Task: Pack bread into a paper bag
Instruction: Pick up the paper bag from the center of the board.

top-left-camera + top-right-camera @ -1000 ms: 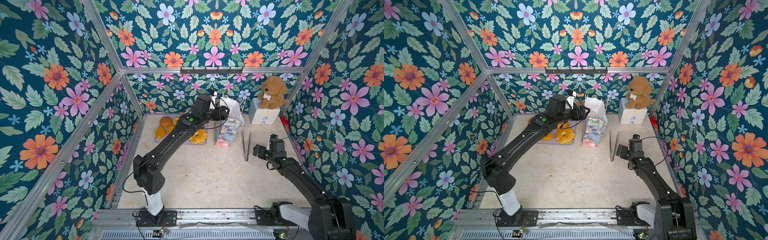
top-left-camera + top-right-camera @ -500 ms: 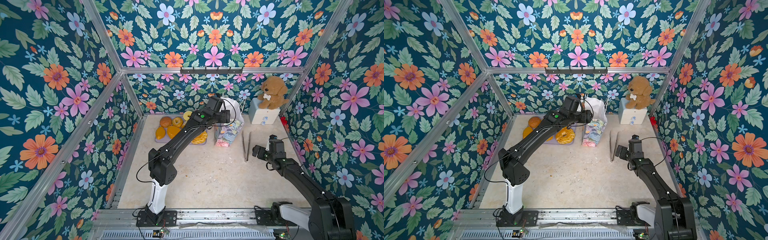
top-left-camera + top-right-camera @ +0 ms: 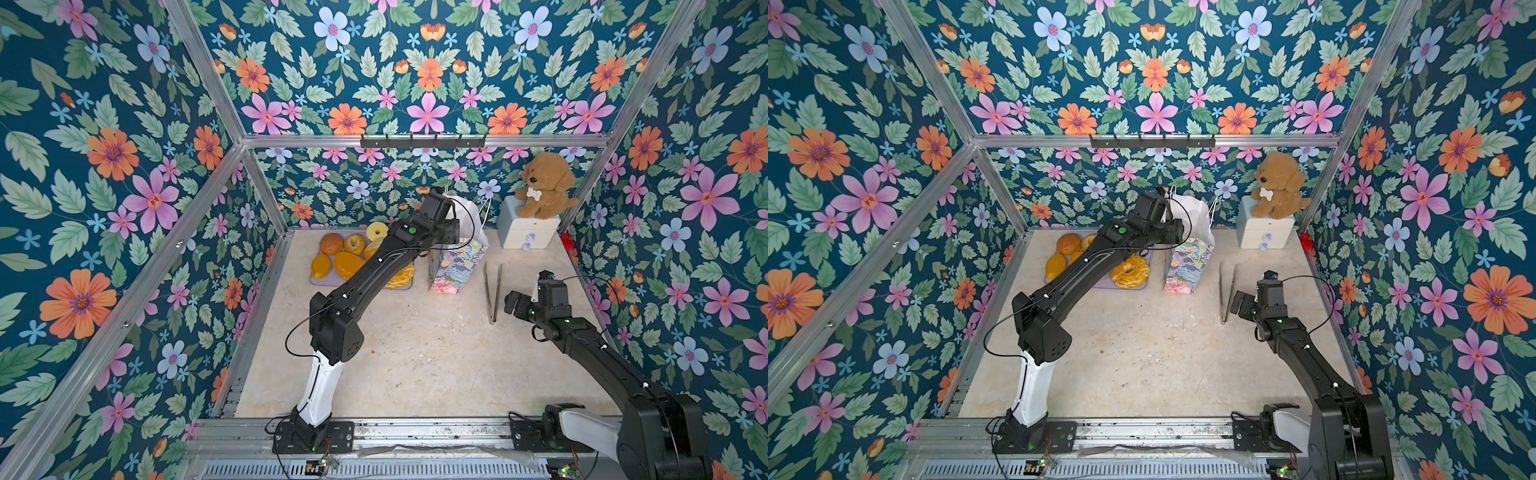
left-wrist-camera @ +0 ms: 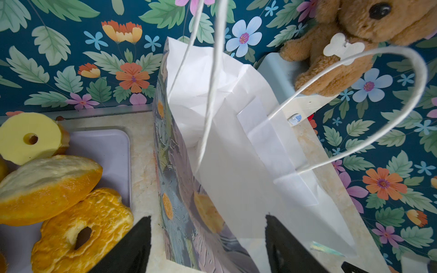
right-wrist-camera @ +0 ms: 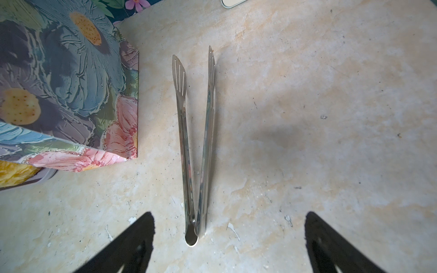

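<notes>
Two grippers are in view. The left gripper [image 4: 207,216] hangs over the mouth of the paper bag [image 4: 236,165] with its jaws well apart and nothing held: one finger is outside the painted wall, the other over the white interior. Contact with the bag cannot be confirmed. The bag stands upright near the back wall, between the lilac tray [image 4: 106,153] and the tongs [image 3: 492,291], just beside the tray. All visible bread lies on the tray: the knobbly golden ring [image 3: 1129,271] nearest the bag, a split orange loaf [image 4: 47,186] lying against it, a pale yellow ring [image 4: 28,137], a brown bun [image 3: 331,244] and smooth orange ovals [image 3: 321,266]. The right gripper [image 5: 229,212] is fully spread and empty, poised above the hinged end of the tongs, which lie flat on the table [image 5: 331,118]. A plush dog [image 3: 544,187] sits on a drawer box [image 3: 525,235] in the back corner.
</notes>
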Robot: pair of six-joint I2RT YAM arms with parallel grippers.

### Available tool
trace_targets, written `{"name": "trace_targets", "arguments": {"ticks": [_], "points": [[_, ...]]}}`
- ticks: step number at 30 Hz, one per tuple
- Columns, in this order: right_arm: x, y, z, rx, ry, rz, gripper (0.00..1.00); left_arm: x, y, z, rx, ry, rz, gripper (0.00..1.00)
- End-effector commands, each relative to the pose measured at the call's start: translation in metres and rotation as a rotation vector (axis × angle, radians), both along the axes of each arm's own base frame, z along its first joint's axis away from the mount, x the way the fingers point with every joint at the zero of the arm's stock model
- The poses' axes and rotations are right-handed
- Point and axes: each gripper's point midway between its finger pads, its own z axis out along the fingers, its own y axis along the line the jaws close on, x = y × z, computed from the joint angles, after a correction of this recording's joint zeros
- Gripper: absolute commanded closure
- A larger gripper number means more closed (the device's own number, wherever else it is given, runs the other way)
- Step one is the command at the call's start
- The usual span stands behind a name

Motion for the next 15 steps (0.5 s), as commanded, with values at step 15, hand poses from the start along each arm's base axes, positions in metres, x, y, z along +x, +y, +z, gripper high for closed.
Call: {"name": "trace_targets", "arguments": {"ticks": [15], "points": [[0.0021, 0.0022, -0.005, 0.008, 0.011, 0.003, 0.0, 0.0, 0.0076, -0.0056, 0.034, -0.011, -0.009, 0.56]]}}
